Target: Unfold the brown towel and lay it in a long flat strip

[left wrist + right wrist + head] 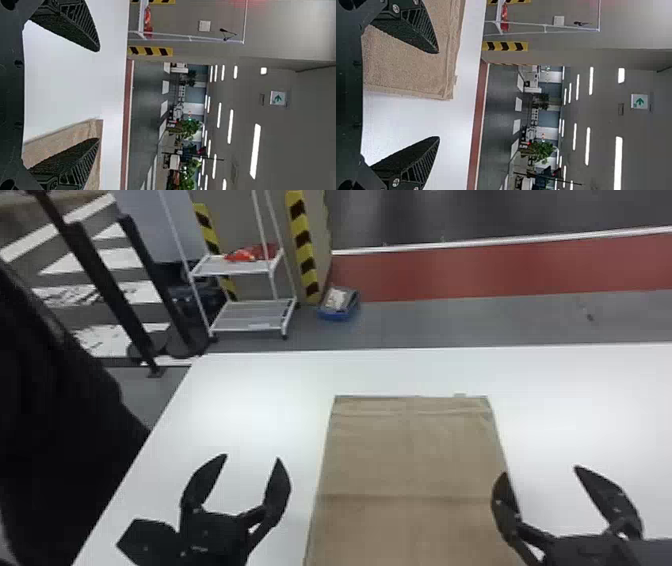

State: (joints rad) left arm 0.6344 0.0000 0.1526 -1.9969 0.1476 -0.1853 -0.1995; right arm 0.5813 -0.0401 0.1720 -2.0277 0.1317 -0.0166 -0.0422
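White table (250, 405) spreads across the lower part of the head view. On it, our right gripper (540, 470), lower right, is spread and empty, its inner finger overlapping the towel's (410, 455) right edge in view. Our left gripper (251, 457), lower left, is also parted and empty, left of the towel. Between them the towel lies flat, its long axis seemingly running up the frame. We judge the right arm nearer for any smoothing; whether folds remain at the near end, we cannot tell.
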